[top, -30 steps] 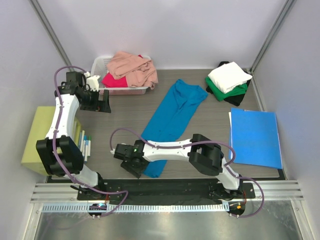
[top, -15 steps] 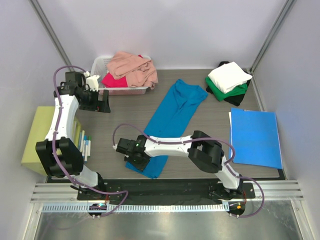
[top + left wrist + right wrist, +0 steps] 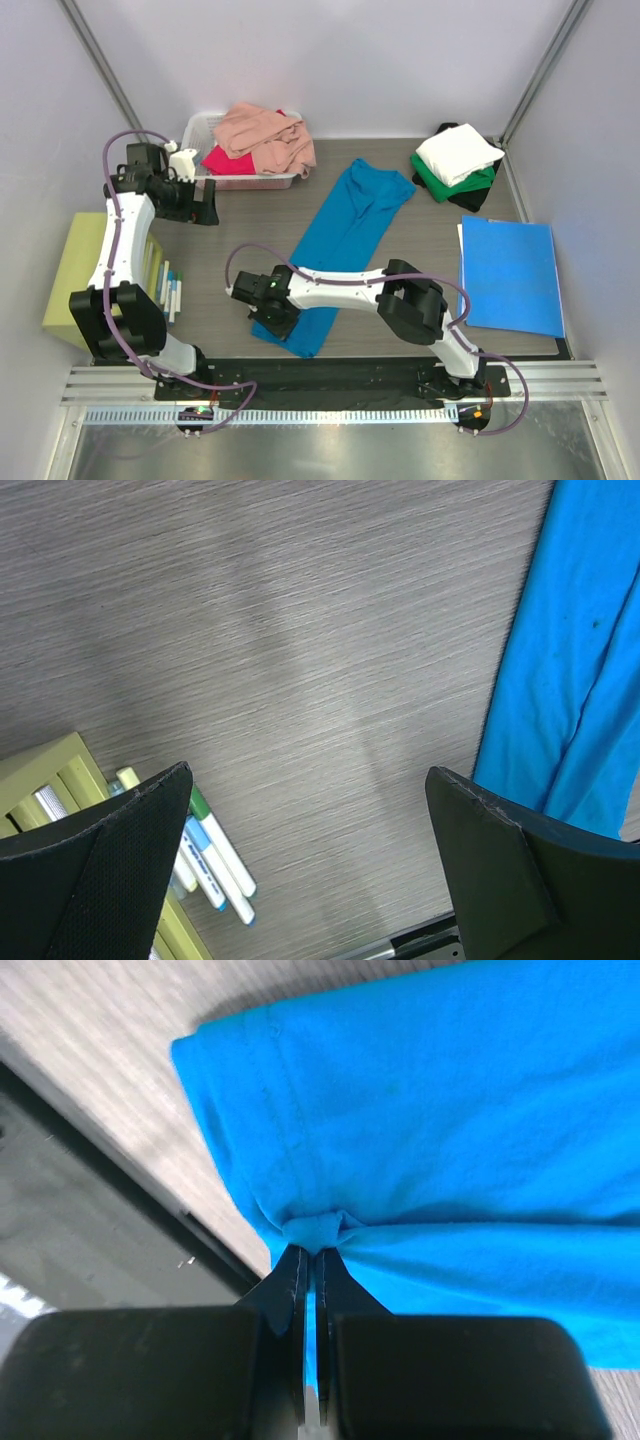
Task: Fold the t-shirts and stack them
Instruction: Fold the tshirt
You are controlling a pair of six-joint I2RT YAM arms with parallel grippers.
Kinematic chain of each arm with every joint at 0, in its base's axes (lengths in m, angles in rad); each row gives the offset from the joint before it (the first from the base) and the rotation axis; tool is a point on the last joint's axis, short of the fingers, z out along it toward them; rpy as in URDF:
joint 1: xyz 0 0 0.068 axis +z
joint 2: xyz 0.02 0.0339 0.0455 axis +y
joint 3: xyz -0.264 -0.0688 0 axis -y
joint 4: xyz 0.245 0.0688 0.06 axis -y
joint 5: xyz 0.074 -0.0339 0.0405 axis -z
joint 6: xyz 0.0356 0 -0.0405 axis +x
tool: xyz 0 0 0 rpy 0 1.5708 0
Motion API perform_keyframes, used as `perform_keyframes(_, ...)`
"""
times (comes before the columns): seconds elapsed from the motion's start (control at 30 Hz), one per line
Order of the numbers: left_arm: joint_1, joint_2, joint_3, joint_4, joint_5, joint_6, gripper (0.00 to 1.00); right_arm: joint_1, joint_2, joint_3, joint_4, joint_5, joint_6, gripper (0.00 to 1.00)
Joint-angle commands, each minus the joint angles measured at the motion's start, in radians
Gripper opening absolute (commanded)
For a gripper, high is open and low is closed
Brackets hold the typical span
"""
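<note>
The right gripper (image 3: 310,1250) is pinched almost closed on a bunched bit of the teal-blue t-shirt (image 3: 350,225) at its near hem. The shirt lies stretched diagonally across the middle of the surface (image 3: 240,230). The left gripper (image 3: 308,772) hangs spread wide, holding nothing.

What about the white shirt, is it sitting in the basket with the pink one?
No, the white t-shirt lies folded on the green t-shirt at the far right, well apart from the basket.
</note>
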Motion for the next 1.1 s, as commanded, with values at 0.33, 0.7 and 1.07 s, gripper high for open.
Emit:
perform_keyframes(0.33, 0.011, -0.029, 0.007, 0.011, 0.027, 0.005, 1.00, 0.043, -0.134, 0.139, -0.178, -0.122, 0.020, 0.01)
perform_keyframes(0.7, 0.011, -0.015, 0.030, -0.004, 0.036, 0.002, 1.00, -0.095, -0.202, 0.153, -0.187, -0.020, 0.022, 0.01)
perform_keyframes(1.07, 0.011, 0.013, 0.053, -0.021, 0.024, 0.025, 1.00, -0.331, -0.243, 0.108, -0.146, 0.017, -0.040, 0.01)
